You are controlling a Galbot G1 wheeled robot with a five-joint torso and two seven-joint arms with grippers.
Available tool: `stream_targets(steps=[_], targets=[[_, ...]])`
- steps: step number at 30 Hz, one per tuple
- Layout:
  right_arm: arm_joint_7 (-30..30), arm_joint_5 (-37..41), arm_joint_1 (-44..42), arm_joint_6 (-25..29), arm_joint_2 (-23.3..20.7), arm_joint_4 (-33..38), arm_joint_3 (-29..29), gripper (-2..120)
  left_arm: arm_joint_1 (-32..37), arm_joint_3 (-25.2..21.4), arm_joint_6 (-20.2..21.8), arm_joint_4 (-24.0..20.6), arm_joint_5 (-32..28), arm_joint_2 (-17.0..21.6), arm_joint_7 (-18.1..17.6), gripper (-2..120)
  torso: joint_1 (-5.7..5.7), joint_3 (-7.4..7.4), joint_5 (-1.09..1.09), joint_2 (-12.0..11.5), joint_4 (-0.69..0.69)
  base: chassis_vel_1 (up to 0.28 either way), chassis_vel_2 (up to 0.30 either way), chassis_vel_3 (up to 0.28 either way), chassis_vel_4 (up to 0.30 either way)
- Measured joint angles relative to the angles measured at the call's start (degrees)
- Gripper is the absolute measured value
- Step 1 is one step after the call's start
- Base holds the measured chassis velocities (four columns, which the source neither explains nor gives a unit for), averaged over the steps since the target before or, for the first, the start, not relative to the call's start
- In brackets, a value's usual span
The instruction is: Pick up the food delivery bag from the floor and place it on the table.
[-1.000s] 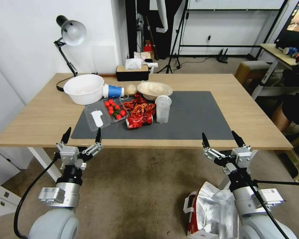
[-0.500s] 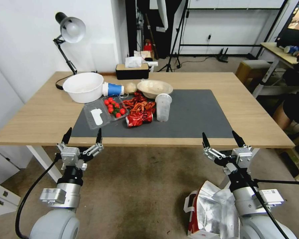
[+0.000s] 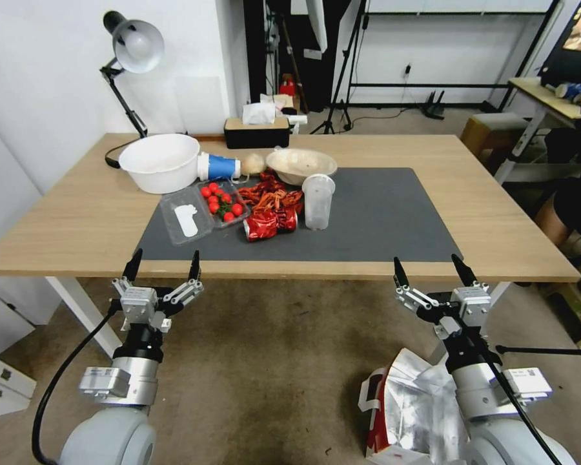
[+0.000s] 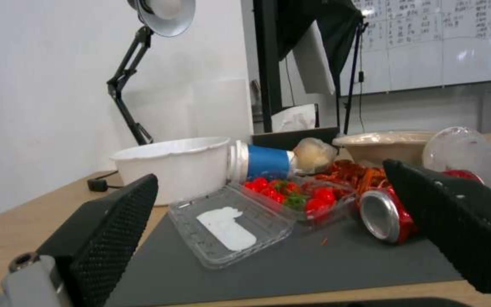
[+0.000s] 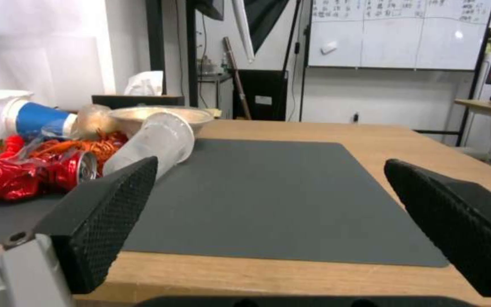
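Note:
The food delivery bag (image 3: 403, 413) stands open on the floor (image 3: 271, 374) at the lower right, showing silver foil lining, a red side and a white loop handle. My right arm covers part of it. My right gripper (image 3: 429, 271) is held open above and beyond the bag, level with the front edge of the table (image 3: 77, 213). Its fingers (image 5: 103, 213) frame the dark grey mat (image 5: 268, 187) in the right wrist view. My left gripper (image 3: 164, 266) is open too, at the table's front edge on the left, with nothing between its fingers (image 4: 109, 230).
A white bowl and a blue paper cup are at the mat's back left corner; the mat's left half holds a clear box of cherry tomatoes (image 3: 221, 203), red shells and a can (image 3: 271, 216), and a plastic cup (image 3: 317, 201). A lamp (image 3: 132, 45) stands back left. White table legs (image 3: 77, 310) flank the carpet.
The whole head picture has shifted slightly, so the camera has moved. Both arms hold the same pose with open grippers, and the bag rests in the same spot.

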Motion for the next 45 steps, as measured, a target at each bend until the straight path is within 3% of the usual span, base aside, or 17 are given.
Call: stream_targets(steps=[45], targets=[[1.54,2.41,1.41,-1.56,0.65,0.5,0.6,100,0.89,1.18,-0.22,-0.76,1.17,-0.65,0.14,99,-5.16,-6.93,0.0,-12.12,0.0,0.0,0.0,0.0,0.0]])
